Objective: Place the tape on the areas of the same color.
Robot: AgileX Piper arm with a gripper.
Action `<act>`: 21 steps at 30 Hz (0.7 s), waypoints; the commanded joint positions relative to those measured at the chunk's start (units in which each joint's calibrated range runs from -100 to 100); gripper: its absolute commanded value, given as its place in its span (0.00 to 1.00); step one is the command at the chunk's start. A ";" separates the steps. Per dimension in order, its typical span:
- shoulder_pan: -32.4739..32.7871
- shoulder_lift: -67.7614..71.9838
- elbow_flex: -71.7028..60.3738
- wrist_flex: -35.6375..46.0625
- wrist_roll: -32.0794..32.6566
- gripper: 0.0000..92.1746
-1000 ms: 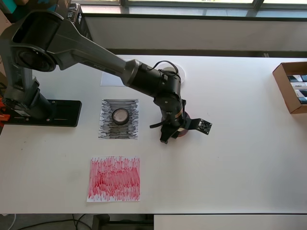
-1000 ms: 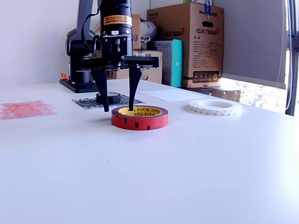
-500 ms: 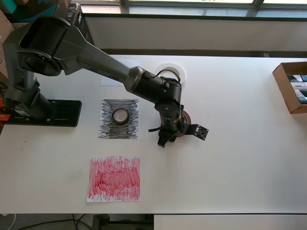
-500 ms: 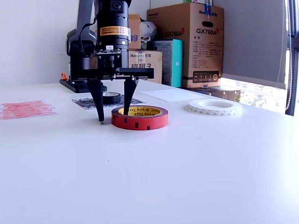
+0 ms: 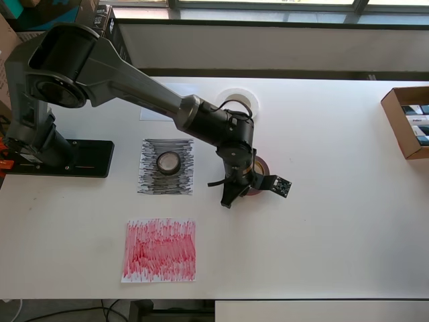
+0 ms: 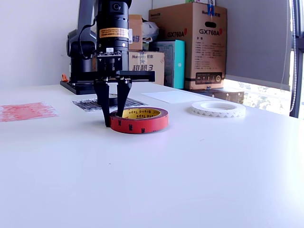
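- Black two-fingered gripper (image 6: 114,121) at the end of the dark Piper arm (image 5: 134,84), pointing straight down, pinching the wall of the red roll of tape (image 6: 138,119): one finger outside on the exterior view's left, the other inside the ring.
- Red roll flat on the white table (image 6: 190,180), near mid-table in the overhead view, mostly hidden there under the wrist (image 5: 257,182).
- Scribbled black paper sheet (image 5: 166,167) to the left of the gripper in the overhead view, with a small black roll of tape (image 5: 168,162) lying at its middle.
- Scribbled red paper sheet (image 5: 160,249) nearer the table's near edge in the overhead view, bare, well apart from the red roll.
- Plain white paper sheet (image 6: 173,97) on the far side, partly covered by the arm in the overhead view.
- White roll of tape (image 6: 218,109) flat on the table just beside the white sheet, to the exterior view's right of the red roll.
- Open brown cardboard box (image 5: 407,121) at the overhead view's right edge.
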 commanded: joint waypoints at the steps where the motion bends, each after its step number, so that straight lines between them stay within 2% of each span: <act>1: -0.24 -0.13 -0.24 0.38 -0.29 0.00; 7: -0.24 -2.00 -0.52 -0.30 -2.18 0.00; 13: -0.40 -10.42 1.03 -0.64 -6.35 0.00; 21: -6.63 -23.79 16.66 -7.34 -14.87 0.00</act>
